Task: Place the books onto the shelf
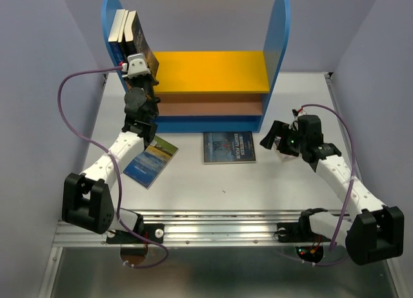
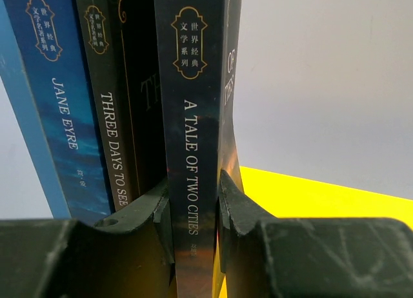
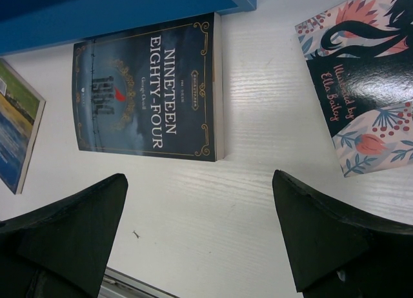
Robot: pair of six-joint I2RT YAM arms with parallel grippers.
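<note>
My left pincer (image 2: pixel 195 211) is clamped partway shut on the spine of A Tale of Two Cities (image 2: pixel 192 117). The book stands upright beside Three Days to See (image 2: pixel 115 143) at the left end of the yellow board (image 1: pixel 213 71) of the shelf (image 1: pixel 281 33). My right pincer (image 3: pixel 200 220) gapes wide and empty over the table (image 3: pixel 258 149), near Nineteen Eighty-Four (image 3: pixel 151 88) lying flat.

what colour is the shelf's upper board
The upper board is yellow, clearest in the top external view.

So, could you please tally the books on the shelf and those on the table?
Upright on the shelf: 3 (Jane Eyre, Three Days to See, A Tale of Two Cities in left pincer)
Flat on the table: 3 (Nineteen Eighty-Four, floral book, blue-green book)
Total: 6 books
</note>
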